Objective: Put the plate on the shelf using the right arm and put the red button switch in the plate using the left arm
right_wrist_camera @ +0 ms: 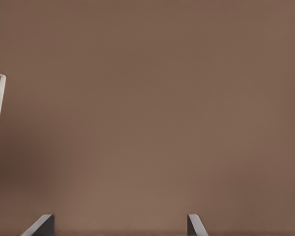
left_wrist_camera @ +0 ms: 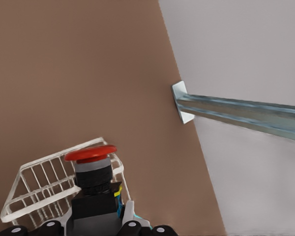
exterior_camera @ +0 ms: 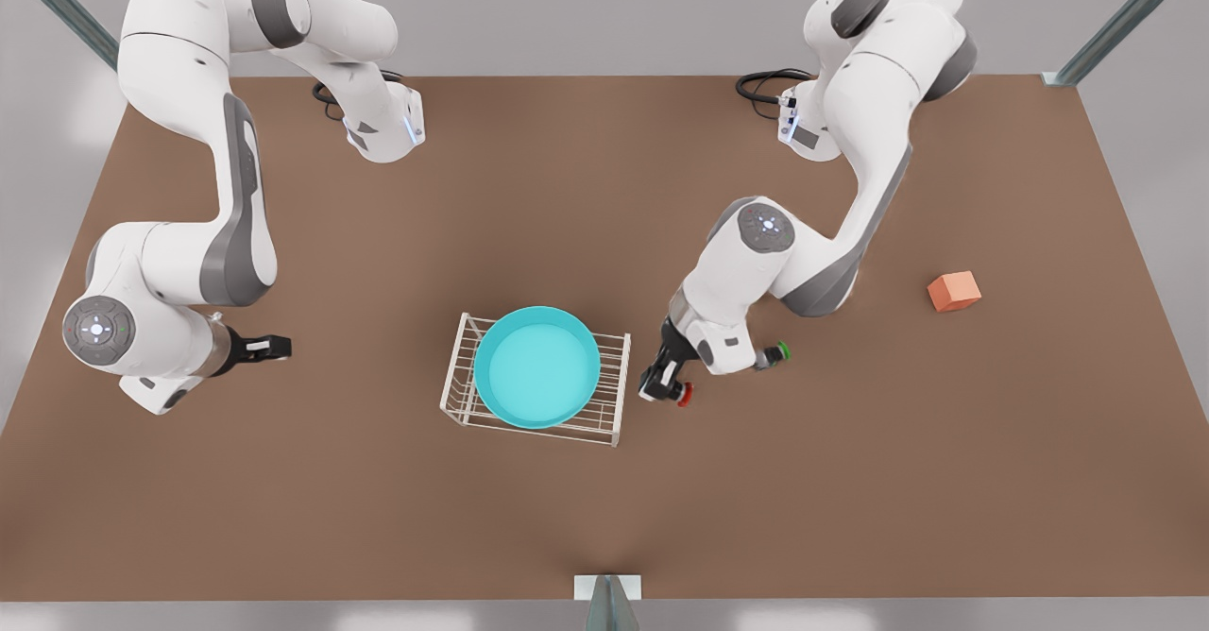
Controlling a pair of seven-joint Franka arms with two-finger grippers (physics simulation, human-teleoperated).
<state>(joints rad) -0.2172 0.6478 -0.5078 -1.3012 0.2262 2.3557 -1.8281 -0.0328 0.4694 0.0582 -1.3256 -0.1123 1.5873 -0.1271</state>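
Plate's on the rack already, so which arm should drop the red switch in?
Left. Its gripper holds the red switch beside the rack; the right gripper waits open, away from the plate.

orange cube (exterior_camera: 954, 291) and green-capped switch (exterior_camera: 776, 353) on brown table (exterior_camera: 850, 480)

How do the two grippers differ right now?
The left gripper, at the front view's right just beside the rack, is shut on the red switch; the right gripper, at the front view's left, holds nothing, jaws open. The left gripper points down at the table; the right gripper points down at bare table, apart from the rack and plate. Both are black and two-fingered.
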